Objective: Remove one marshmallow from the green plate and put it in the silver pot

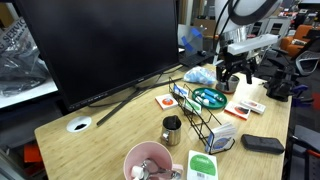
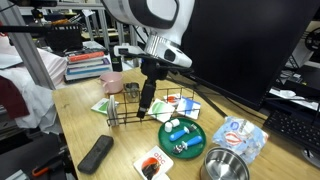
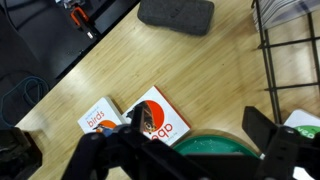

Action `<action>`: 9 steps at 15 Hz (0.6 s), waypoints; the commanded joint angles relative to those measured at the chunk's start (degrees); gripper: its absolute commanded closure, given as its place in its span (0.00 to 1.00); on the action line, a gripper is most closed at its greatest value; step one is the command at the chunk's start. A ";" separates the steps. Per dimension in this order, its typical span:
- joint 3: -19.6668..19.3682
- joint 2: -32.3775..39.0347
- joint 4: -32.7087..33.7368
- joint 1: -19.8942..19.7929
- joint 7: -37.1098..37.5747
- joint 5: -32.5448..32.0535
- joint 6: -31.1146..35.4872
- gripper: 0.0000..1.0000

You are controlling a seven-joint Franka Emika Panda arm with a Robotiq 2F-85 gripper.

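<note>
The green plate [image 2: 182, 137] lies on the wooden desk beside a wire rack, with white marshmallows [image 2: 176, 128] on it. It also shows in an exterior view [image 1: 208, 97] and at the bottom edge of the wrist view [image 3: 215, 149]. The silver pot [image 2: 225, 166] stands just past the plate at the desk's edge. My gripper [image 2: 144, 110] hangs open and empty above the plate's edge. In the wrist view its two fingers [image 3: 200, 140] straddle the plate's rim with nothing between them. No marshmallows show in the wrist view.
A black wire rack [image 2: 150, 104] stands against the plate. A red-and-white card [image 3: 160, 118], a second card [image 3: 98, 117] and a black case [image 3: 175, 12] lie nearby. A blue packet [image 2: 245, 138], a steel jug [image 1: 172, 128], a pink bowl [image 1: 148, 160] and a big monitor [image 1: 100, 45] are also there.
</note>
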 commanded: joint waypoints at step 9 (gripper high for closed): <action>-1.68 6.37 3.93 1.20 3.19 -0.33 0.47 0.00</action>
